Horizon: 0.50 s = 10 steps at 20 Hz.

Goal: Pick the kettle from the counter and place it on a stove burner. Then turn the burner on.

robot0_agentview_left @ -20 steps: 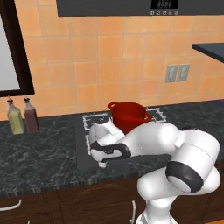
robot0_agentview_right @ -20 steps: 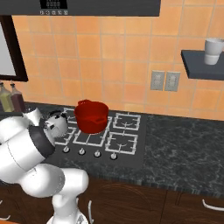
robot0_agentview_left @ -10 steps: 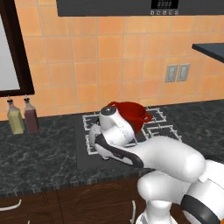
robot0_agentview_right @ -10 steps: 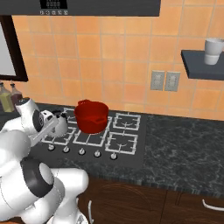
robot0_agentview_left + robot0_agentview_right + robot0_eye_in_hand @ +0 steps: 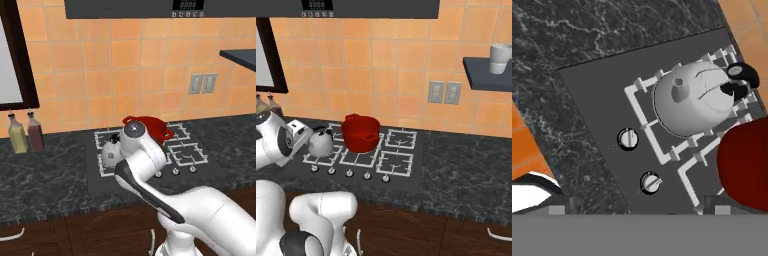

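Black cooktop (image 5: 602,100), set in dark speckled stone counter (image 5: 45,180), is carrying the small silvery dome-shaped kettle (image 5: 694,100), which is sitting on the pale wire burner grate (image 5: 643,116) at its left end, beside the red pot (image 5: 361,133). Two small round silver knobs (image 5: 628,139) are lying between the kettle and the camera on the hand, toward the front edge. Gripper spread cannot be told.

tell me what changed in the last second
The arm swung up and back from the kettle, its white links now rising in front of it. The kettle sits alone on the front-left burner, free of the tool. In the hand view the camera looks down on the kettle and two knobs. The red pot, the bottles and the kettle stayed put.
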{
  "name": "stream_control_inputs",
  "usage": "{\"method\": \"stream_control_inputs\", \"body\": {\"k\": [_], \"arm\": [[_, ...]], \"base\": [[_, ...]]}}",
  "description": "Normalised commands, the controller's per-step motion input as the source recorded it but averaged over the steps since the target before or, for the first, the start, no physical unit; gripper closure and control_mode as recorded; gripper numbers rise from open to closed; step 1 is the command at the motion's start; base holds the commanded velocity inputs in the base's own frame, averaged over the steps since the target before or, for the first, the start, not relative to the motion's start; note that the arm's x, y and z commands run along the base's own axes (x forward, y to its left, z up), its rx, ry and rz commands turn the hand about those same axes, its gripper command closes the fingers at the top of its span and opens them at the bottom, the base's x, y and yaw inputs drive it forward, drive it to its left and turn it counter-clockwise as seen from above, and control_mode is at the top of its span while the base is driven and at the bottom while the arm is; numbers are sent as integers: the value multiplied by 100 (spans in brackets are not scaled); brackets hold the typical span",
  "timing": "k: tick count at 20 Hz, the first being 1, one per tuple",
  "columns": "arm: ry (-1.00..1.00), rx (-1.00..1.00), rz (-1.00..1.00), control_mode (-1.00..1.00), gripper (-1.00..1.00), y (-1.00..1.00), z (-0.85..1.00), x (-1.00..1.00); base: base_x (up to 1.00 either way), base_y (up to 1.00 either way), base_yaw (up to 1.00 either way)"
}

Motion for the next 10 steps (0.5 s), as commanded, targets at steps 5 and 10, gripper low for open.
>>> {"method": "stream_control_inputs", "body": {"k": [5,10], "arm": [[-18,5,1,-100,-100,11,34,-37],[-14,4,0,-100,-100,31,31,-43]], "base": [[0,0,0],[0,0,0]]}}
